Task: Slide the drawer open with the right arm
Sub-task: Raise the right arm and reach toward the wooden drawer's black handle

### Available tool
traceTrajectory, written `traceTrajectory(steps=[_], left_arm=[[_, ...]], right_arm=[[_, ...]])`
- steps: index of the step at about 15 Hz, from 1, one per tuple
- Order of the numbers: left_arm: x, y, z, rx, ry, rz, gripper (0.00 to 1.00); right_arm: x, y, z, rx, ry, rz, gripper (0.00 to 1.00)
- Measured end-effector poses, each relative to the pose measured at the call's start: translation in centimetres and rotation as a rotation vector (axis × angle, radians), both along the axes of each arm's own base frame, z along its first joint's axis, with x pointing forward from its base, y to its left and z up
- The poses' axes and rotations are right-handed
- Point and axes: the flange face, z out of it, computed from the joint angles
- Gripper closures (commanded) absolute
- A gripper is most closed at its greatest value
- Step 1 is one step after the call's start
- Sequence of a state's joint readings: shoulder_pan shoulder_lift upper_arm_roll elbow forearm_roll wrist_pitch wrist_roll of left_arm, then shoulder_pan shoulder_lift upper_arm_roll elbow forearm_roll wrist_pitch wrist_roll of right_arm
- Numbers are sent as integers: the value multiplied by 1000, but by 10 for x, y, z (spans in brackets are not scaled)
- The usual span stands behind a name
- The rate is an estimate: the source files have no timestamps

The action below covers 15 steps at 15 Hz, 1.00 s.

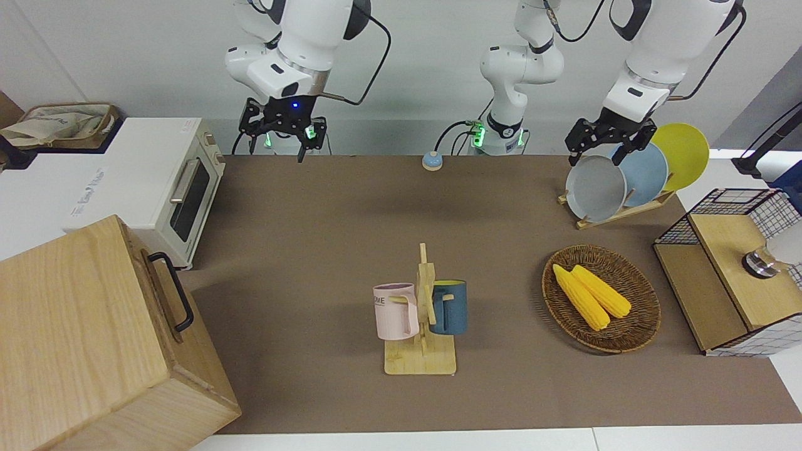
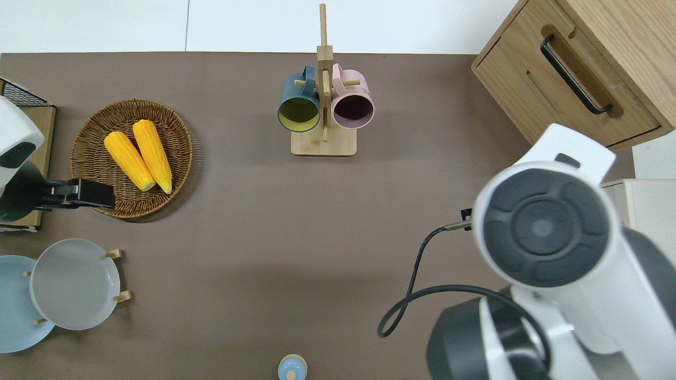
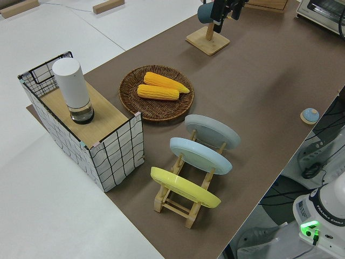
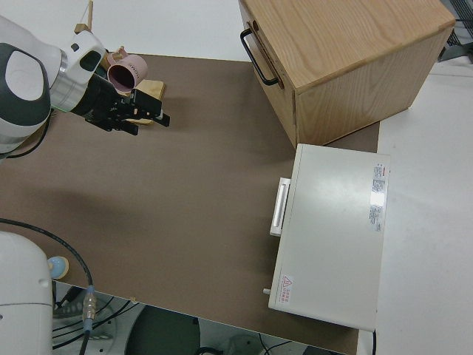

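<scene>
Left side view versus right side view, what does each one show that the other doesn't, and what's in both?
Only the left side view shows the basket of corn, the plate rack and the wire-grid box. Only the right side view shows the closed drawer with its black handle and the right gripper clear of that handle. Both show the brown table, the mug stand and the white toaster oven.

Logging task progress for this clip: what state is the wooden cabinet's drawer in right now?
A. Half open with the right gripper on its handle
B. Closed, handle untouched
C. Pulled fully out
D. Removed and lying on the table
B: the drawer sits flush in its cabinet, and the right gripper is well away from the black handle.
</scene>
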<state>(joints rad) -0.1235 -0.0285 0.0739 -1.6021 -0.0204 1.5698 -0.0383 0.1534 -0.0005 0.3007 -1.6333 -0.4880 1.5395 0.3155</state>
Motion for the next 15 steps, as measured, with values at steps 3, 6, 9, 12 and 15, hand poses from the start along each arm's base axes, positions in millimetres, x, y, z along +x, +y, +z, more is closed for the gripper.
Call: traceTrajectory(steps=[3,6,9,12,15], left_arm=[[0,0,0,0,0,0,5],[0,0,0,0,0,0,2],[0,0,0,0,0,0,2],[0,0,0,0,0,0,5],[0,0,0,0,0,0,5]], right_arm=[[7,21,-19,-129,-20,61,21],[16,26,-32,-261,-46,102,21],[26,34,-56,-395,-56,154,21],[37,45,-86,-536,-95,173,21],[43,58,-136,-669,-142,177,21]])
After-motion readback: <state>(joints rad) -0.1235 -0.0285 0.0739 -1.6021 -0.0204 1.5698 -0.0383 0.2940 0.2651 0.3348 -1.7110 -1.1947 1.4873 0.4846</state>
